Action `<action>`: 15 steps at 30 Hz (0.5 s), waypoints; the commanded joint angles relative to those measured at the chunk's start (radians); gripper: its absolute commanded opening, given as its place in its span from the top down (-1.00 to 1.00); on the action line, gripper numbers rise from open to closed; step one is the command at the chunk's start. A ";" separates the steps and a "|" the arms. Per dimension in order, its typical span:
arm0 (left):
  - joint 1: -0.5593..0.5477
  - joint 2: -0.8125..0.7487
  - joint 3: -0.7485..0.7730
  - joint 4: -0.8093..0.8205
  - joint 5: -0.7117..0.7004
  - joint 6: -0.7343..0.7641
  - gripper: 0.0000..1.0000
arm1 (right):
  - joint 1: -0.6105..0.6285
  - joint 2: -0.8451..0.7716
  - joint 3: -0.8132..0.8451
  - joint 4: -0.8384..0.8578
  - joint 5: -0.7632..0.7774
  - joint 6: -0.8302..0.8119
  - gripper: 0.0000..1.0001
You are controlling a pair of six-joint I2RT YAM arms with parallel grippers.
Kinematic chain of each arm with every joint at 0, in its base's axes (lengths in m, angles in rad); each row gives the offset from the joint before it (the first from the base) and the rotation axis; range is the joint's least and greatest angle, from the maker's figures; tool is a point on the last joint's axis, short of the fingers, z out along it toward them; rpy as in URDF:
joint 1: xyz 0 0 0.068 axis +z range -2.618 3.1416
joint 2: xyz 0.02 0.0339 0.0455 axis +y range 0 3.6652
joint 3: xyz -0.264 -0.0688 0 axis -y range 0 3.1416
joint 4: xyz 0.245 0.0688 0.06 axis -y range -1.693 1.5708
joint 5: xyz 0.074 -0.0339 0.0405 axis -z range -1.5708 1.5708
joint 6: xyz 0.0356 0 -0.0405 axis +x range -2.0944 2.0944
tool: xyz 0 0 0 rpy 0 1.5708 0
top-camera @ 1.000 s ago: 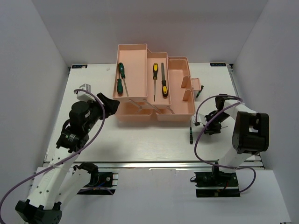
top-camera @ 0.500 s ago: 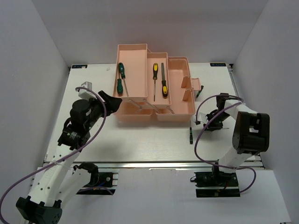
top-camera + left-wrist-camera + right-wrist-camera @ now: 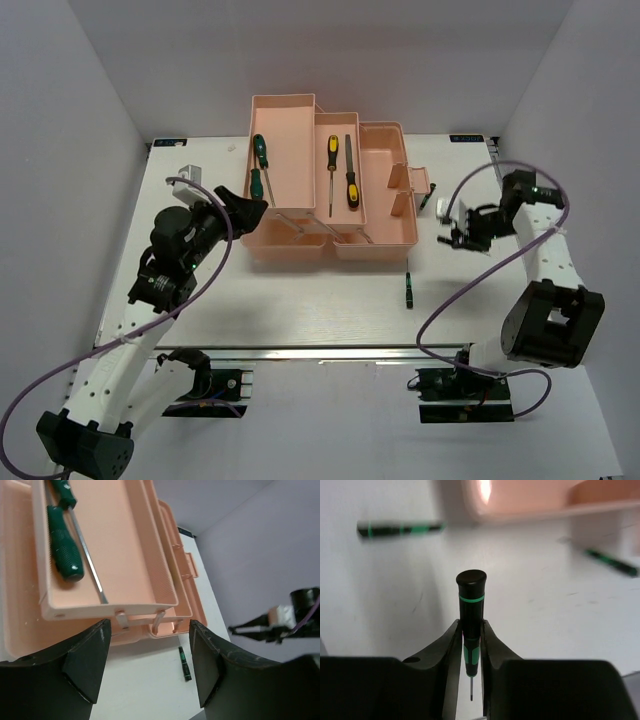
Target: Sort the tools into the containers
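Observation:
The salmon-pink toolbox [image 3: 385,225] stands open at the table's middle back. Its left tray [image 3: 290,120] holds two green-and-black screwdrivers [image 3: 259,152]; its middle tray holds a yellow-and-black one and a yellow-and-black file. My right gripper [image 3: 470,630] is shut on a small black-green precision screwdriver [image 3: 471,605], held above the table right of the toolbox [image 3: 545,500]. A second precision screwdriver [image 3: 408,290] lies on the table in front of the toolbox. A third [image 3: 424,200] lies beside the toolbox's right end. My left gripper [image 3: 150,665] is open and empty near the toolbox's front left corner.
In the left wrist view the green screwdrivers [image 3: 64,555] lie in the raised tray [image 3: 150,600], and the loose precision screwdriver [image 3: 185,664] lies beyond it on the white table. White walls enclose the table on three sides.
My right gripper has lifted off the table and moved back, with its arm swung outward. My left gripper has moved closer to the toolbox's left tray.

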 commanded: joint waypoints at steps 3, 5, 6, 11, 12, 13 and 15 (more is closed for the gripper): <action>-0.001 0.058 0.117 0.097 0.114 0.043 -0.47 | 0.094 0.004 0.292 0.064 -0.511 0.774 1.00; -0.003 0.110 0.160 0.090 0.153 0.056 -0.47 | 0.146 -0.039 0.235 0.577 -0.438 1.286 1.00; -0.004 0.124 0.191 0.090 0.161 0.066 -0.48 | 0.162 -0.059 0.126 0.732 -0.389 1.694 1.00; -0.059 0.188 0.228 0.102 0.162 0.103 -0.48 | 0.356 -0.026 0.067 1.041 0.123 2.051 1.00; -0.079 0.199 0.229 0.107 0.155 0.109 -0.48 | 0.378 0.013 0.103 0.966 0.187 2.101 1.00; -0.124 0.211 0.235 0.110 0.144 0.111 -0.48 | 0.396 0.051 0.180 0.928 0.235 2.132 1.00; -0.180 0.257 0.243 0.116 0.107 0.115 -0.48 | 0.398 0.122 0.187 0.954 0.292 2.151 1.00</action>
